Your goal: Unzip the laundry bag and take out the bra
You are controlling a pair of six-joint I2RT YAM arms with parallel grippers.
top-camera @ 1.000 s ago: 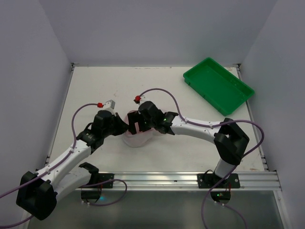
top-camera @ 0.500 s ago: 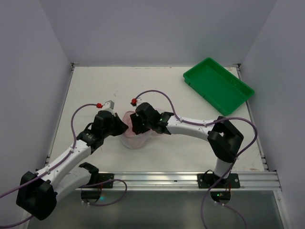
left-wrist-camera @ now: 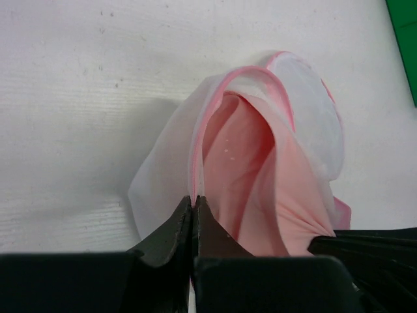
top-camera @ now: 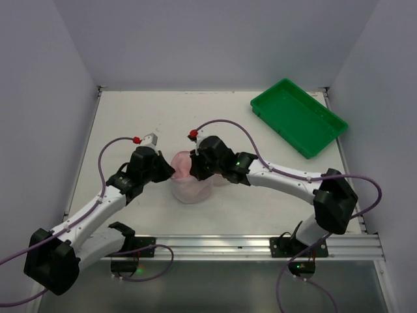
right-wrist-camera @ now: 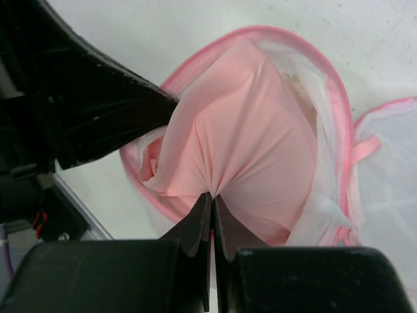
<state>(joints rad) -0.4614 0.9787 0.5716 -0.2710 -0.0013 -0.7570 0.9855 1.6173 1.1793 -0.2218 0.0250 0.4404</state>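
White worktop (top-camera: 130,117) carries the laundry bag (top-camera: 190,190) near its middle, between the two arms. The left gripper (left-wrist-camera: 194,199) has its jaws clamped on the bag's pink-trimmed rim. The right gripper (right-wrist-camera: 212,195) has its jaws pinched tight on the pink bra (right-wrist-camera: 241,137), which bulges from the open mouth.

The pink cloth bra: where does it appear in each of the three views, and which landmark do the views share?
Top external: the pink cloth bra is just left of centre, at the mouth of the white mesh laundry bag.
Left wrist: the bra is centre right, inside the bag's rim.
Right wrist: the bra fills the centre, pinched by the right gripper.
Shared landmark: the laundry bag.
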